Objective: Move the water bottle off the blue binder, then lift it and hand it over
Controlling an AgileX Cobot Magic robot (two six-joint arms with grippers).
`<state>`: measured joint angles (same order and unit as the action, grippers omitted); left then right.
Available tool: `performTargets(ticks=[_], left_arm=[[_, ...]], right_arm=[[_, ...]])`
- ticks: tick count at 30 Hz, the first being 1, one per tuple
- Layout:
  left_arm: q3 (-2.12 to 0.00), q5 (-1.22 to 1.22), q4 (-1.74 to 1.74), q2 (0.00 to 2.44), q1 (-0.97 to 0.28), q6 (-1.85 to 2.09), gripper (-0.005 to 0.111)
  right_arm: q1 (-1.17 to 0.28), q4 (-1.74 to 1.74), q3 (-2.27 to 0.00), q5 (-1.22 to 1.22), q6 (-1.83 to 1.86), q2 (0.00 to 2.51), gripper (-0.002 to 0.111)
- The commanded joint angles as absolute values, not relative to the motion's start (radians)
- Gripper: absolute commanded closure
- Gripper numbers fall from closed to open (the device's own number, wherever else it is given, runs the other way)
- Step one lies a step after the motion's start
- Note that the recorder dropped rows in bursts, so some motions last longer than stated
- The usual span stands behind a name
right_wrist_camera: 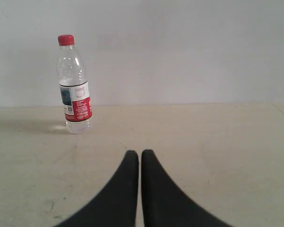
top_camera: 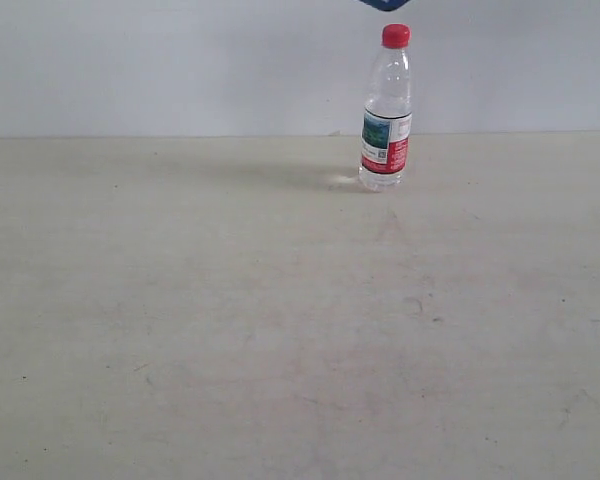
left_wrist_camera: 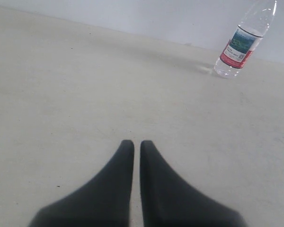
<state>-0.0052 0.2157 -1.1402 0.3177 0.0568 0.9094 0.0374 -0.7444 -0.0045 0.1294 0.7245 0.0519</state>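
Left claw (left_wrist_camera: 133, 144) and right claw (right_wrist_camera: 139, 153) are closed, empty. The water bottle (top_camera: 386, 120) stands upright on the desk (top_camera: 230, 330), well ahead of both.

A scuffed, pale beige tabletop (top_camera: 230, 330) meets a plain white wall (top_camera: 160, 60) under even light.
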Motion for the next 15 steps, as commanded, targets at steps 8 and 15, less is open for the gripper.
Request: performTargets(ticks=[8,15], left_arm=[[-0.002,0.206,-1.139,0.313,0.060,0.904,0.102],[0.000,0.208,-1.139,0.297,0.060,0.904,0.102]], right_arm=[[0.024,-0.438,0.000,0.406,0.462,0.000,0.108],[-0.123,0.105,0.000,0.369,-0.124,0.000,0.108]])
